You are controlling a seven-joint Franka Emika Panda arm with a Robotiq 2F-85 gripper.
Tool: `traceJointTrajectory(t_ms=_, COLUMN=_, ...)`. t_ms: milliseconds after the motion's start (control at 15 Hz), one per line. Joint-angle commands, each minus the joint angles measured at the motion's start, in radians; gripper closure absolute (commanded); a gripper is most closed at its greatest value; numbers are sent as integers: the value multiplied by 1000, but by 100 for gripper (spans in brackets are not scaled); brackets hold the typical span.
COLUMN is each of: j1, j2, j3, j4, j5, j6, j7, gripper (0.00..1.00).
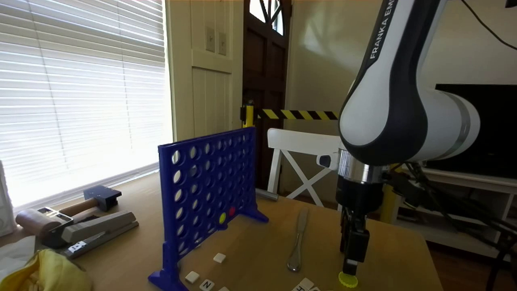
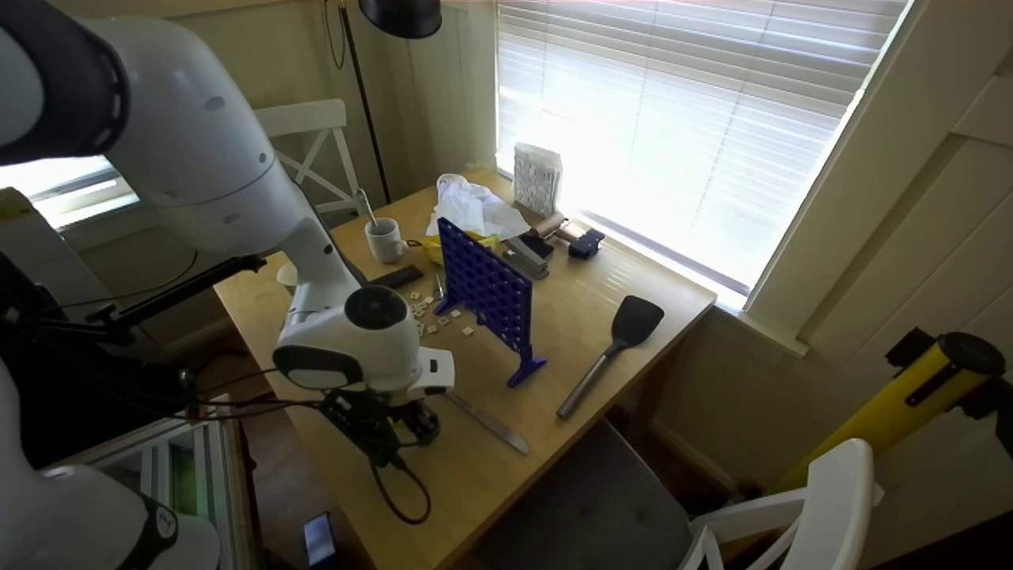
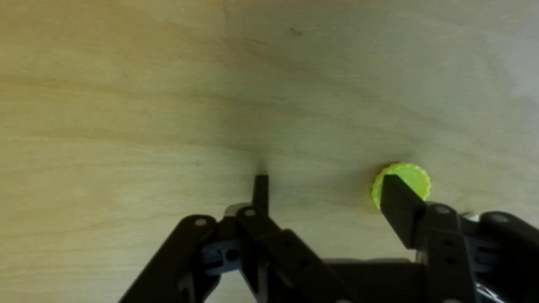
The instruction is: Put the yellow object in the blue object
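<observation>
The yellow disc (image 1: 348,279) lies flat on the table. It also shows in the wrist view (image 3: 416,182), partly covered by the right-hand finger. In an exterior view the arm hides it. My gripper (image 3: 326,176) is open, with bare table between its fingers. It points down just above the table, one fingertip over the disc; whether it touches cannot be told. The gripper also shows in an exterior view (image 1: 350,264). The blue grid (image 1: 166,190) stands upright on its feet, apart from the gripper, and shows in an exterior view (image 2: 484,286). A yellow and a red disc show low in it.
A knife (image 1: 299,238) lies between the gripper and the grid. White letter tiles (image 1: 207,285) lie near the grid's foot. A stapler (image 1: 101,228) and mallet (image 1: 101,196) lie beyond the grid. A spatula (image 2: 633,321) and a mug (image 2: 385,240) are on the table.
</observation>
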Motion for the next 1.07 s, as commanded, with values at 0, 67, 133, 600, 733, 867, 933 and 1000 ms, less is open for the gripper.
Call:
traceJointTrajectory(t_ms=0, j1=9, j2=31, j3=6, j4=16, j5=2, j6=24, j7=5, gripper=54)
traceJointTrajectory(t_ms=67, j1=4, j2=30, j3=12, j4=18, j5=4, j6=23, j7=0, gripper=57)
traceJointTrajectory(t_ms=133, j1=1, j2=29, j3=16, j4=19, j5=6, j6=26, j7=-2, gripper=59)
traceJointTrajectory(t_ms=600, j1=15, j2=16, j3=11, j4=8, j5=3, j6=33, j7=7, gripper=59)
traceJointTrajectory(t_ms=733, j1=17, j2=9, j3=15, j4=3, j5=6, j6=35, j7=6, gripper=54)
traceJointTrajectory(t_ms=867, j1=23, j2=4, j3=16, j4=0, j5=5, j6=37, j7=7, gripper=53)
traceJointTrajectory(t_ms=933, j1=26, j2=2, j3=17, j4=-2, j5=5, j6=38, j7=8, gripper=53)
traceJointTrajectory(t_ms=1000, j1=28, j2=1, j3=17, j4=-3, j5=5, j6=39, j7=9, gripper=53)
